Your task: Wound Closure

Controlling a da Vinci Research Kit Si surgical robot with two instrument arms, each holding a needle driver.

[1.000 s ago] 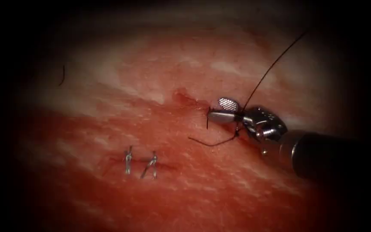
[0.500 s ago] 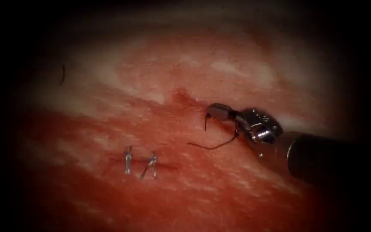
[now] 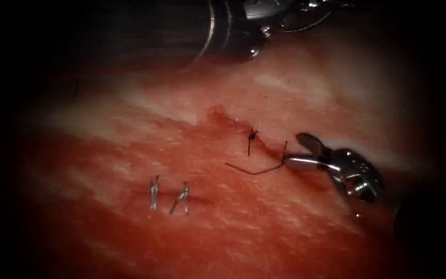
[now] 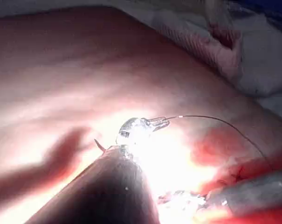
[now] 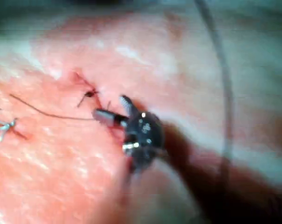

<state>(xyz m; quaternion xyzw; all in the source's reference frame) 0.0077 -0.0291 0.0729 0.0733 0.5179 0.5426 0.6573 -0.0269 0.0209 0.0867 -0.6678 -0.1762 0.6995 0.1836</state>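
Note:
A tied knot (image 3: 252, 135) with a short cut end sits on the cut (image 3: 223, 120) in the tissue (image 3: 192, 88). Just to its right my right tool (image 3: 293, 150) is open and holds nothing. Its lower jaw lies beside the spot where a loose thread tail (image 3: 254, 171) leaves the tissue and runs left. The right wrist view shows the same open jaws (image 5: 110, 106) near the knot (image 5: 88, 93). My left tool (image 3: 243, 20) hangs high over the far tissue. In the left wrist view its jaws (image 4: 155, 123) are shut on a thread (image 4: 215, 120) that arcs away.
Two small tied stitches of pale thread stand in the tissue left of and below the cut. Red fluid wets the tissue around the cut. In the left wrist view the right tool's shaft (image 4: 252, 193) lies close by.
The right tool's jaws shut at the knot, and the long thread that ran up and right from it is gone. The tool then backed off down-right and opened. The left tool's shaft came in at the top.

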